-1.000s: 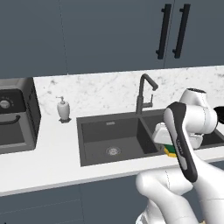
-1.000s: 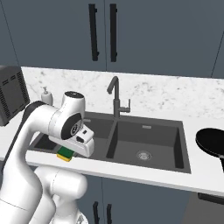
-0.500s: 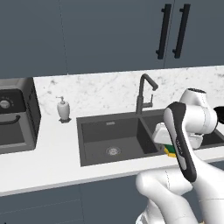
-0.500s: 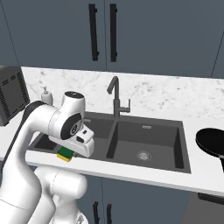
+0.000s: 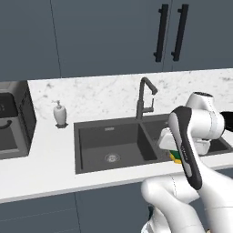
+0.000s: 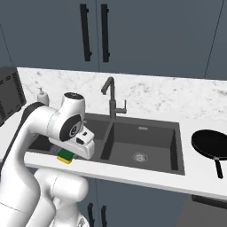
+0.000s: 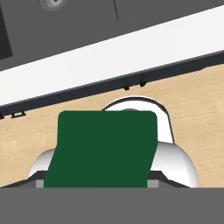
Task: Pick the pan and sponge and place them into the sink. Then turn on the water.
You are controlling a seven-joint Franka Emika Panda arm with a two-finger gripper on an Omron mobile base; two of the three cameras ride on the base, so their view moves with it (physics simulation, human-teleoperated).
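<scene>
My gripper (image 6: 66, 152) is shut on the sponge (image 6: 65, 155), a green-topped yellow block that hangs just under the hand at the front edge of the counter. In the hand view the sponge (image 7: 103, 148) fills the lower middle and sits between the fingertips. From the left base view the sponge (image 5: 174, 156) peeks out behind my forearm. The dark double-basin sink (image 6: 146, 135) lies just beyond the hand, with its tall faucet (image 6: 111, 95) behind; no stream falls from the spout. The black pan (image 6: 212, 145) rests on the white counter right of the sink, handle toward the front.
A soap dispenser (image 5: 59, 113) stands on the counter left of the sink (image 5: 109, 139). A black appliance (image 5: 13, 123) sits at the far left. The hand view shows the counter's white front strip (image 7: 109, 57) above wooden floor (image 7: 197, 100).
</scene>
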